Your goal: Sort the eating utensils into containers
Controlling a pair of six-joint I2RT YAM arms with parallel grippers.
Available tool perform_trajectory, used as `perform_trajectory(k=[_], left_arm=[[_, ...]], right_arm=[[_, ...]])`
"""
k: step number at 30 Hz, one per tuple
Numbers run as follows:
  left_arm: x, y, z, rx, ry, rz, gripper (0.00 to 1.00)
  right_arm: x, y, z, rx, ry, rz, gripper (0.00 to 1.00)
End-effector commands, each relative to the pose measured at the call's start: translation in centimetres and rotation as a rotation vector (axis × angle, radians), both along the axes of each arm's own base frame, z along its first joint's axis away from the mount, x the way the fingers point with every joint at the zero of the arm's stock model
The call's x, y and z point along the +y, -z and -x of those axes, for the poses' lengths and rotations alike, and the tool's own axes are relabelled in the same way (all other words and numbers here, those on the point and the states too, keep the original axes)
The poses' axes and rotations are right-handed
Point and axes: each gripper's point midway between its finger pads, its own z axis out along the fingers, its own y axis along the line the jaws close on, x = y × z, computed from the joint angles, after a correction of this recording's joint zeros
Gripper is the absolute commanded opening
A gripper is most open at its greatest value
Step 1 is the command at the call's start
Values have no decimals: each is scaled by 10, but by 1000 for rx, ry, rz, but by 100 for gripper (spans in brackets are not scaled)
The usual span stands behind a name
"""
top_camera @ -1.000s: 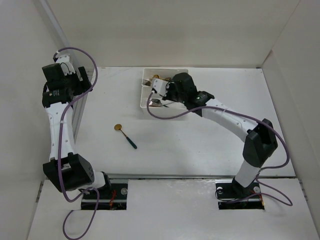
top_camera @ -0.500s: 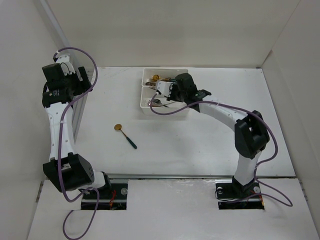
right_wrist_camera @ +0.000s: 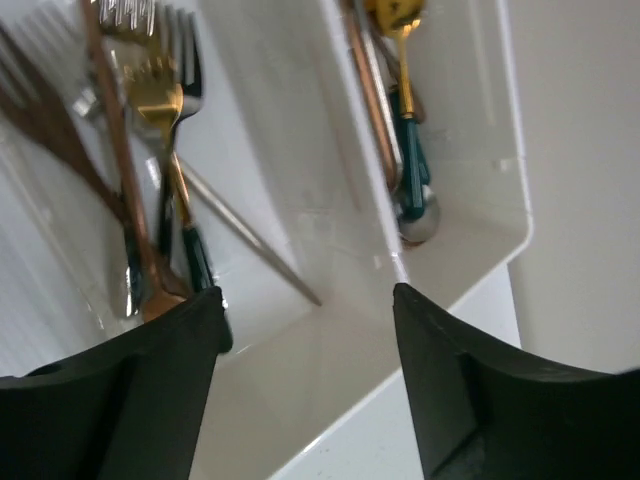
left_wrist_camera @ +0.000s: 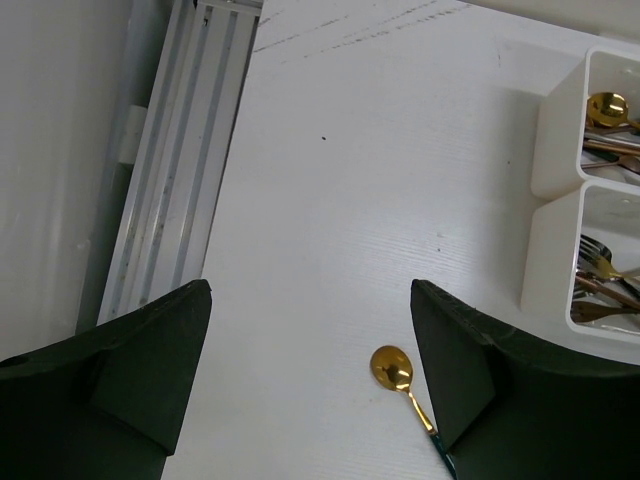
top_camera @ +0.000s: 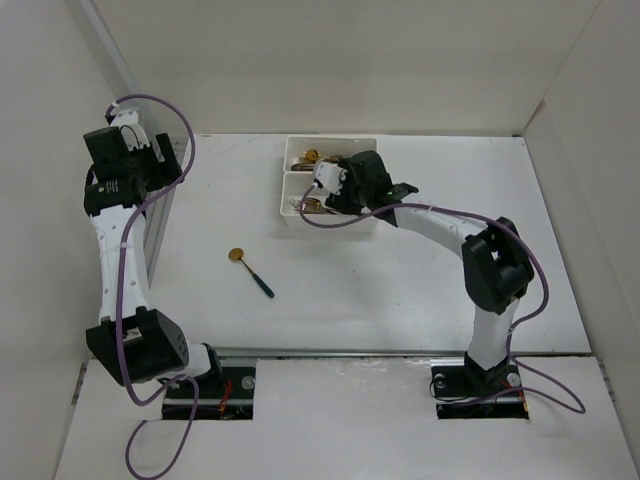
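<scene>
Right end effector (right_wrist_camera: 307, 300): released, dark matte fingers apart with nothing between them, hanging low over the two trays. Left end effector (left_wrist_camera: 310, 300): also released and empty, held high at the left side of the tabletop (top_camera: 400, 290).

Nearest the arm bases: one loose spoon (top_camera: 250, 270) with a round gold bowl and a slim dark green handle. It lies flat on the matte white tabletop, well apart from the trays.

Next: fork tray (top_camera: 286, 205), glossy white plastic with rounded corners. The right wrist view best resolves its contents: gold fork (right_wrist_camera: 155, 95), silver fork (right_wrist_camera: 190, 50), and copper and brown handles, loosely crossed.

Farthest: spoon tray (top_camera: 330, 140), side by side with the fork tray, long walls touching. The left wrist view shows a second gold spoon (left_wrist_camera: 607, 106) inside. In the top view the right arm partly hides both trays' contents.
</scene>
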Motion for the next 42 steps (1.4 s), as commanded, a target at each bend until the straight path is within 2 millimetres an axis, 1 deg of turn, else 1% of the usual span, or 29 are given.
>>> perform_trajectory(k=[1, 2, 4, 5, 6, 7, 8, 9, 10, 12, 13, 14, 15, 16, 17, 18, 20, 22, 23, 25, 28, 29, 32, 34, 36, 39, 40, 41, 42], left_arm=[[-1, -24, 4, -74, 7, -27, 79], [-2, -25, 4, -75, 15, -23, 79], [-3, -24, 6, -76, 11, -15, 79], [-3, -24, 6, -76, 11, -15, 79], [-4, -20, 7, -67, 11, -12, 79], [-4, -20, 7, -67, 11, -12, 79], [-3, -22, 5, -76, 11, -15, 79], [-3, -22, 5, -76, 11, -15, 79], [-3, -22, 5, -76, 11, -15, 79], [-4, -27, 6, -94, 7, -12, 80], [-4, -27, 6, -95, 2, -2, 80], [-5, -25, 8, -92, 2, -1, 80], [-5, -19, 9, -79, 1, 4, 80], [-6, -21, 9, -89, -3, 8, 80], [-7, -20, 12, -91, -3, 8, 80], [-7, -16, 13, -82, -3, 11, 80], [-8, -16, 16, -89, -3, 9, 81], [-8, -6, 16, -72, -7, 22, 81], [-11, -10, 18, -84, 2, 24, 81], [-12, -9, 20, -85, 2, 23, 81], [-14, -11, 21, -96, 7, 33, 81], [-14, -11, 21, -96, 7, 33, 81], [-13, -14, 23, -103, -1, 26, 81], [-11, -17, 25, -111, -5, 11, 81], [-10, -20, 27, -118, -13, 4, 82], [-10, -20, 27, -118, -13, 4, 82], [-10, -20, 27, -118, -13, 4, 82], [-11, -21, 30, -118, -13, 4, 82], [-11, -21, 30, -118, -9, -4, 82]], right_arm=[[1, -80, -22, -150, 201, -266, 76], [-4, -94, -23, -170, 277, -309, 76], [4, -135, -15, -182, 311, -453, 77], [11, -151, -9, -159, 338, -566, 77], [19, -159, -1, -136, 330, -622, 78], [41, -166, 16, -103, 289, -669, 78], [57, -163, 31, -46, 271, -717, 100], [77, -157, 48, 5, 215, -730, 100], [111, -147, 78, 63, 141, -727, 100], [151, -98, 108, 183, 100, -665, 100], [177, -83, 136, 236, 57, -636, 100], [190, -80, 146, 275, 52, -611, 100], [204, -49, 152, 335, 85, -567, 100], [213, -40, 157, 356, 93, -544, 99], [227, -49, 163, 359, 86, -551, 97], [226, -14, 162, 395, 128, -472, 95], [231, 4, 166, 429, 162, -446, 89], [236, 24, 170, 457, 179, -430, 88], [235, 29, 171, 458, 180, -426, 86], [239, 52, 178, 479, 186, -403, 85], [244, 71, 189, 463, 204, -361, 83], [241, 90, 190, 475, 216, -322, 81], [242, 116, 204, 503, 208, -264, 62], [244, 123, 209, 536, 188, -256, 46], [238, 136, 219, 577, 177, -223, 36], [239, 138, 223, 592, 153, -218, 21], [239, 138, 223, 592, 153, -218, 13], [238, 138, 221, 578, 151, -211, 0], [238, 133, 220, 570, 141, -214, 0]])
